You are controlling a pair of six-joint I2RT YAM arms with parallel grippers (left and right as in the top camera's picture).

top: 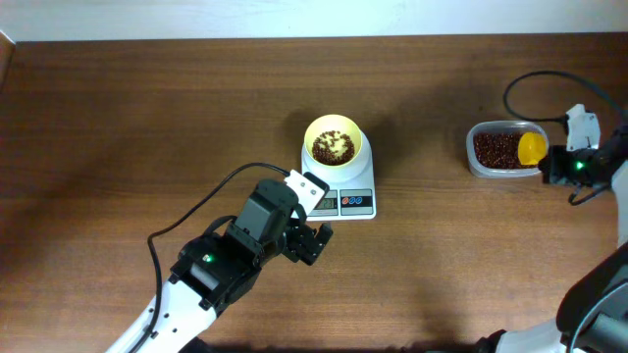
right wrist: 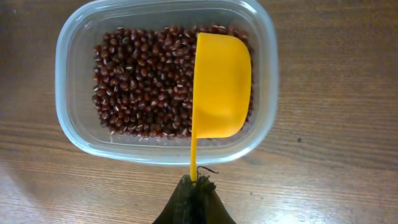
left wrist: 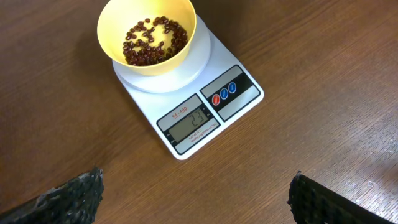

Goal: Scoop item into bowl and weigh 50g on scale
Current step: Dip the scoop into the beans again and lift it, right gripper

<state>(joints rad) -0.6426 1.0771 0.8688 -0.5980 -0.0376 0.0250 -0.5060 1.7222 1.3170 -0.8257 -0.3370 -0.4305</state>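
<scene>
The pale-yellow bowl (top: pixel 335 144) stands on the white scale (top: pixel 355 201) and holds a small heap of red-brown beans (left wrist: pixel 151 41); the bowl (left wrist: pixel 149 36) and scale (left wrist: pixel 196 118) also show in the left wrist view. The scale's display reads 23. My left gripper (left wrist: pixel 194 199) is open and empty just in front of the scale; it also shows in the overhead view (top: pixel 312 242). My right gripper (right wrist: pixel 196 186) is shut on the handle of a darker yellow scoop (right wrist: pixel 220 84). The scoop is turned on edge over the beans (right wrist: pixel 142 81) in the clear tub (right wrist: pixel 161 149).
The clear tub (top: pixel 481 162) sits at the far right of the wooden table, with the scoop (top: pixel 531 147) at its right end. Black cables run behind each arm.
</scene>
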